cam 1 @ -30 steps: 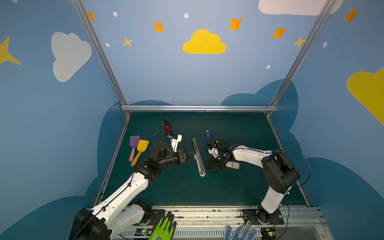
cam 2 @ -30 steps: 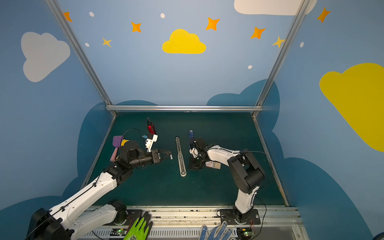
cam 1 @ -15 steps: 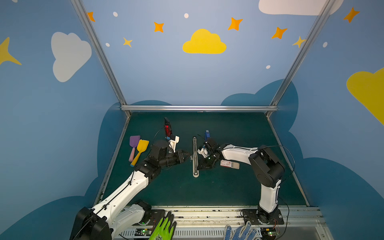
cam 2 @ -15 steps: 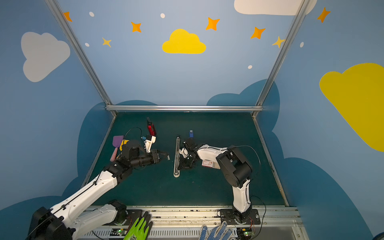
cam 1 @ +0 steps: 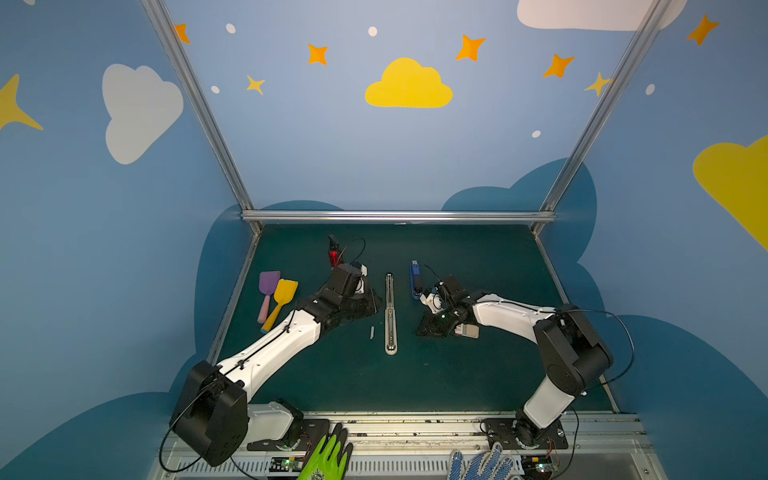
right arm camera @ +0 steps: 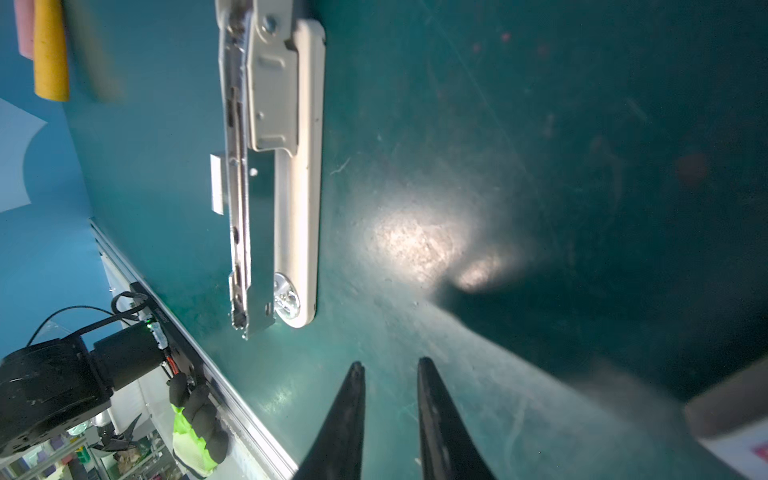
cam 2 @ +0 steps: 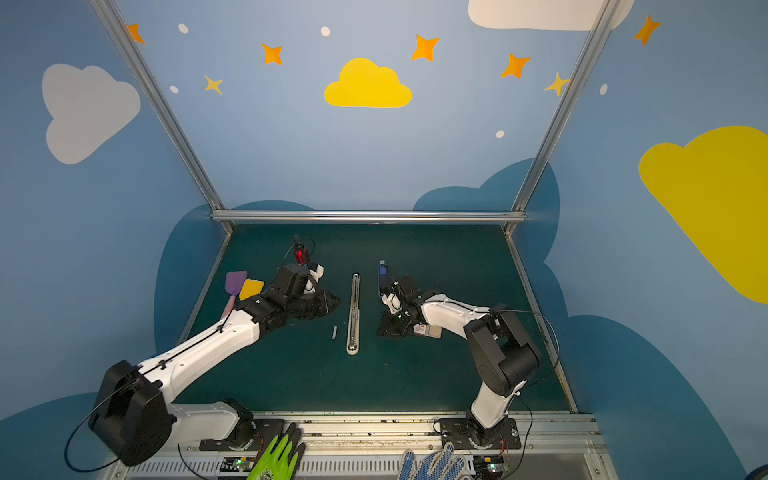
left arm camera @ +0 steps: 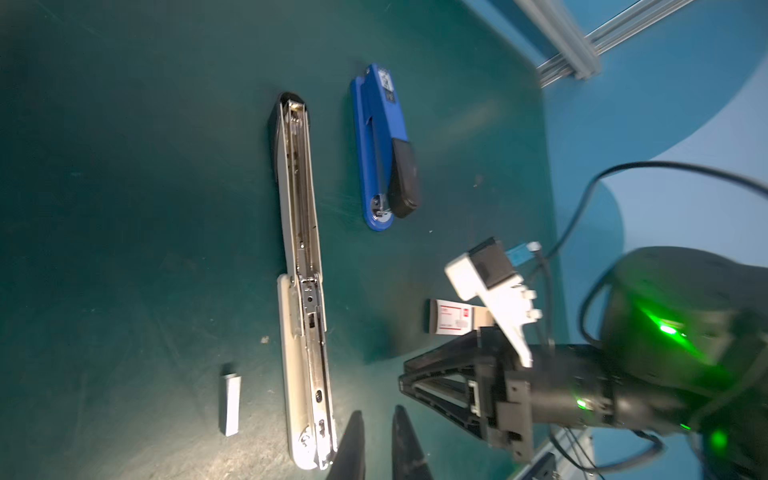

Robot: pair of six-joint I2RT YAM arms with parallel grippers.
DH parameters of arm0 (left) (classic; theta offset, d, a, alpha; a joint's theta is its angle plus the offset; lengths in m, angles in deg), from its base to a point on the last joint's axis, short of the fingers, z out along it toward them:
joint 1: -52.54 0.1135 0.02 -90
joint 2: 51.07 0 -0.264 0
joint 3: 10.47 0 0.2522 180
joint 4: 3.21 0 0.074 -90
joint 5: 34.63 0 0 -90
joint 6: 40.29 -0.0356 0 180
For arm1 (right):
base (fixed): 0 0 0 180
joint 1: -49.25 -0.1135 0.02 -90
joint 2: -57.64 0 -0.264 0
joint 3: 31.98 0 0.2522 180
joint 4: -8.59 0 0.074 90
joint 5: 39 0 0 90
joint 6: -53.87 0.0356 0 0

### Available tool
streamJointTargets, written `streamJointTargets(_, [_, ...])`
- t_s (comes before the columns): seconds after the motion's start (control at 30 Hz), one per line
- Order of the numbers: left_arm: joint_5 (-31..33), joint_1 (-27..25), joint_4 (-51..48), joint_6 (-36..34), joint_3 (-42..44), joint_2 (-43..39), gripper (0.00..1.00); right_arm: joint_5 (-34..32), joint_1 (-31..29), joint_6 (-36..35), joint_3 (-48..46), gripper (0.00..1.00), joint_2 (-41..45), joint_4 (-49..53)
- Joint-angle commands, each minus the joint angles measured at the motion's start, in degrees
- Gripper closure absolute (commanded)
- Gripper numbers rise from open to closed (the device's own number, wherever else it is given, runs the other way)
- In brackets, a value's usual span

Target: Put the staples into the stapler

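Note:
The stapler [cam 1: 389, 311] [cam 2: 353, 311] lies opened out flat in a long line mid-mat, its metal channel up [left arm camera: 305, 291] [right arm camera: 286, 166]. A short grey strip of staples [cam 1: 372, 332] [cam 2: 334, 332] [left arm camera: 230, 405] [right arm camera: 217, 183] lies loose on the mat just left of its near half. The white red-labelled staples box [cam 1: 467, 331] [cam 2: 428, 331] [left arm camera: 453, 316] sits right of the stapler, beside my right gripper [cam 1: 420, 331] [right arm camera: 390, 365], whose jaws stand slightly apart and empty. My left gripper [cam 1: 375, 300] [left arm camera: 378, 415] hovers left of the stapler, its jaws barely apart with nothing between them.
A closed blue stapler [cam 1: 414, 278] [left arm camera: 384, 145] lies behind the right gripper. Purple [cam 1: 269, 291] and yellow [cam 1: 282, 297] spatulas lie at the left edge, and a red object [cam 1: 333, 253] stands behind the left wrist. Gloves [cam 1: 328, 457] rest on the front rail.
My right gripper reached to the stapler, swung its near end left until it lay straight, then drew back beside the box. The left gripper pulled back; a staple strip now lies on the mat.

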Motion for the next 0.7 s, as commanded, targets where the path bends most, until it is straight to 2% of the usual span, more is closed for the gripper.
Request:
streamJointTargets(0.0, [5.1, -1.3, -3.5, -2.1, -3.3, 1.8, 0.82, -0.7, 0.0, -0.4, -1.0, 0.76, 1.0, -0.1])
streamJointTargets(0.27, [10.1, -2.1, -7.7, -1.0, -1.7, -0.3, 0.57, -0.8, 0.0, -0.7, -2.3, 0.74, 3.2, 0.1])
streamJointTargets(0.37, [13.6, -2.0, -9.9, 0.9, 0.7, -2.2, 0.52, -1.2, -0.3, -0.8, -2.3, 0.73, 4.7, 0.9])
streamJointTargets(0.53, [17.4, -1.9, -12.0, 4.8, 4.6, -3.8, 0.5, -3.0, -1.1, -1.2, -0.8, 0.72, 5.3, 3.3])
streamJointTargets(0.67, [18.0, -1.9, -13.9, 5.9, 4.6, -0.6, 0.56, -3.4, -1.7, -0.5, 0.1, 0.72, 4.5, 3.8])
